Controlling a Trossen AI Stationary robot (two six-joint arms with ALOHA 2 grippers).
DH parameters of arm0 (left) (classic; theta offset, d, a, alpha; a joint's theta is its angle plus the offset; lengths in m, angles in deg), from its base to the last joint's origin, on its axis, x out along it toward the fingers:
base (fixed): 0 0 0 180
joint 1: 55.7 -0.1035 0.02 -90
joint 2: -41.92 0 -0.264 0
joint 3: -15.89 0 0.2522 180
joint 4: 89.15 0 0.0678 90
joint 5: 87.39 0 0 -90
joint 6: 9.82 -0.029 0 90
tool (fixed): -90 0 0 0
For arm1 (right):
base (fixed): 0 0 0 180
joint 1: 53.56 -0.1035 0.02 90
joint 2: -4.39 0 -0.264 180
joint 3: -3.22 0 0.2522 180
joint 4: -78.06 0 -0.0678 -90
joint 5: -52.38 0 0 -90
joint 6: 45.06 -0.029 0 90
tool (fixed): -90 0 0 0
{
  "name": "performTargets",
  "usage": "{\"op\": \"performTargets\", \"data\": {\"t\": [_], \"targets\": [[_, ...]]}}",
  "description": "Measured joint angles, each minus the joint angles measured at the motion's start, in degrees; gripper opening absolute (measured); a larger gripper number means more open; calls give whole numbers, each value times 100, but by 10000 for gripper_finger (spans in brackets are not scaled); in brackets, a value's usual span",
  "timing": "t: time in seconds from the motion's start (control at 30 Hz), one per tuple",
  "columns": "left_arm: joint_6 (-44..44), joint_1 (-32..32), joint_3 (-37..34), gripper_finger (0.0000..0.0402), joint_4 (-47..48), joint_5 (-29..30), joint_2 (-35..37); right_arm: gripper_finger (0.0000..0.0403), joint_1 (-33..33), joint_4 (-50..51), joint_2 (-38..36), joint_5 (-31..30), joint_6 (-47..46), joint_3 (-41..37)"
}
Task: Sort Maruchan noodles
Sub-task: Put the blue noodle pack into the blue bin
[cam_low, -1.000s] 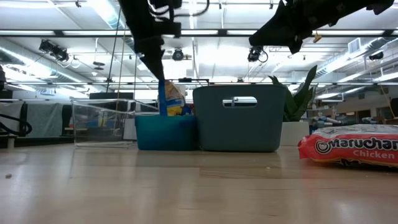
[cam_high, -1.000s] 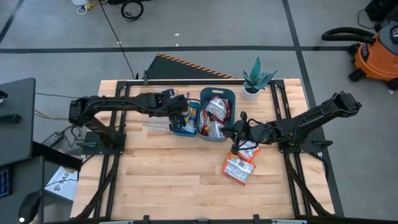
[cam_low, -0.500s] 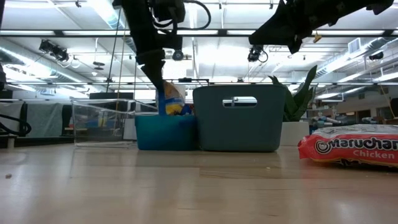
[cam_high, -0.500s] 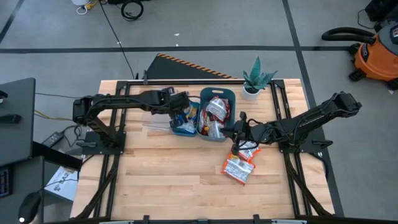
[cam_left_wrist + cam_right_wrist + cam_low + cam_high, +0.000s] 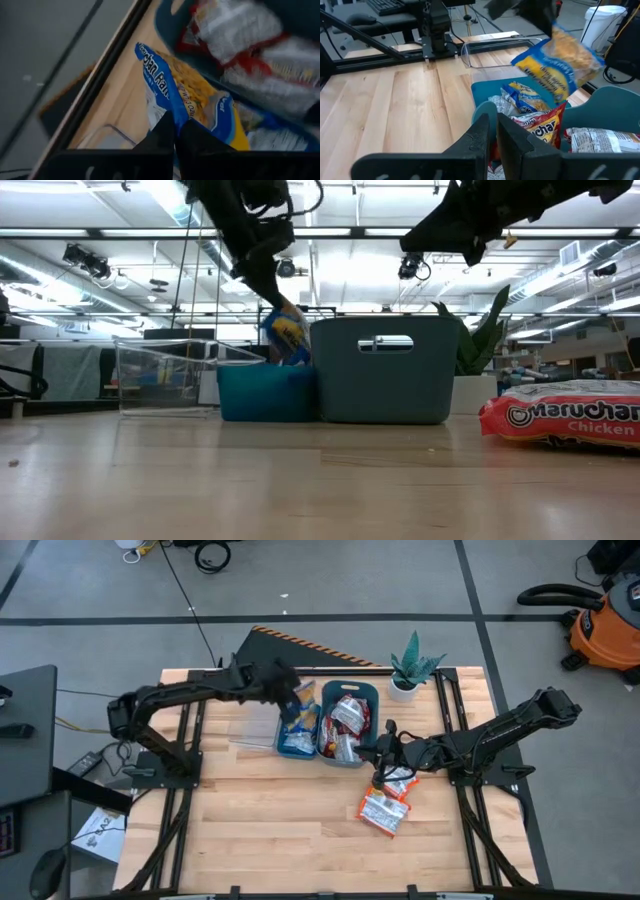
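My left gripper (image 5: pixel 288 700) is shut on a yellow-and-blue Maruchan noodles packet (image 5: pixel 303 697) above the blue bin (image 5: pixel 297 747); the low view shows that packet (image 5: pixel 288 335) at the bin's rim height. More yellow-and-blue packets lie in the blue bin. Red-and-white packets (image 5: pixel 348 715) fill the dark teal bin (image 5: pixel 372 692) beside it. Two red packets (image 5: pixel 385 808) lie flat on the table near the right. Above them my right gripper (image 5: pixel 379 777) hangs shut, with nothing between its fingers (image 5: pixel 481 131). My left gripper pinches the packet's blue edge (image 5: pixel 170 112) between its two fingers. The fingers (image 5: pixel 262 278) slant down at it from above. The packet hangs tilted below them, over the blue bin.
A clear plastic container (image 5: pixel 255 730) stands left of the blue bin. A potted plant (image 5: pixel 410 668) is at the far edge, right of the teal bin. Bare wood lies toward the near edge (image 5: pixel 280 830).
My left gripper has shut on the yellow-and-blue packet standing in the blue bin. It has then risen and moved toward the far edge, drawing the packet up out of the bin, where it now hangs tilted.
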Motion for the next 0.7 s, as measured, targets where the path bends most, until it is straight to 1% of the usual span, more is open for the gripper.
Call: {"op": "performTargets", "data": {"t": [0.23, 0.3, 0.47, 0.7], "targets": [[378, -640, -2, 9, -577, -1056, 0, 39, 0, 73, 0, 9, 0, -1], [454, -747, -2, 9, -726, -1247, 0, 39, 0, 88, 0, 13, -5, -1], [634, -893, -2, 9, -761, -1291, 0, 39, 0, 96, 0, 37, -28, -1], [1134, -978, -2, 9, -670, -1299, 0, 39, 0, 97, 0, 42, -28, -1]]}}
